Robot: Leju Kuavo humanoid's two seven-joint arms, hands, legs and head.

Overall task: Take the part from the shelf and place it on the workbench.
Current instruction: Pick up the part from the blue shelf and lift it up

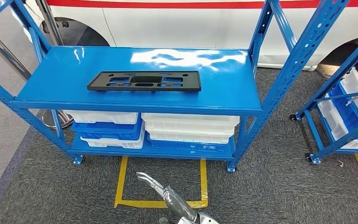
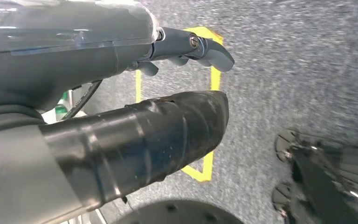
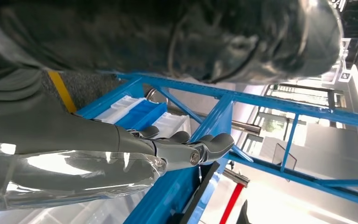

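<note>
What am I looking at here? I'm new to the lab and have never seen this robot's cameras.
These are three cameras on one two-legged humanoid robot. The head view looks forward and down at a blue shelf with a flat black part on top and white and blue bins beneath. The other two cameras sit at the wrists, behind each hand. The left hand hangs over grey carpet with yellow tape. The right hand is near the shelf frame. Neither hand holds anything.

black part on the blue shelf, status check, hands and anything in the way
Left hand open, low over the carpet. Right hand open by the shelf frame, holding nothing. Black part flat on the top shelf, untouched. Nothing lies on or against it.
</note>
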